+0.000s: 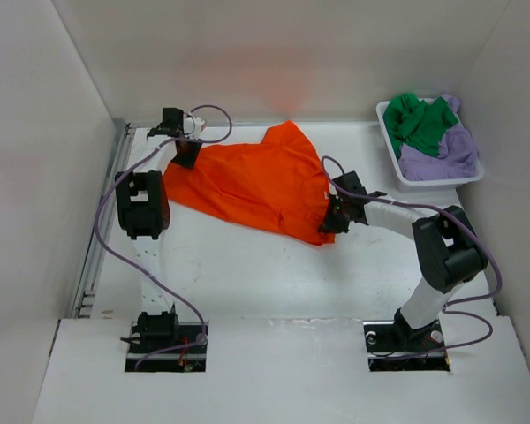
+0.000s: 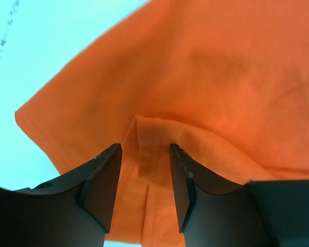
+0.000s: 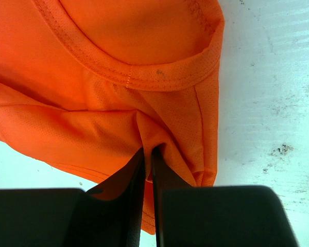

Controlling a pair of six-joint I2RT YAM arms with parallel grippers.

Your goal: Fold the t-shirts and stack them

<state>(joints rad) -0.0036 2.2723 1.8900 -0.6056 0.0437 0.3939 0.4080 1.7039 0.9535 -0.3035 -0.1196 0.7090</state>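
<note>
Right jaws are pinching a fold of the orange t-shirt [image 1: 256, 181], fine mesh knit, beside its ribbed collar [image 3: 144, 77]. It is lying rumpled on the scuffed white counter [image 1: 247, 274]. Left jaws are standing apart, straddling a hem fold. Farther back, the green t-shirt [image 1: 420, 124] and lavender t-shirt [image 1: 446, 152] are bunching in a white basket [image 1: 433, 183].

I see the left jaws standing apart, a seamed fold of the orange t-shirt [image 2: 211, 77] between them.
</note>
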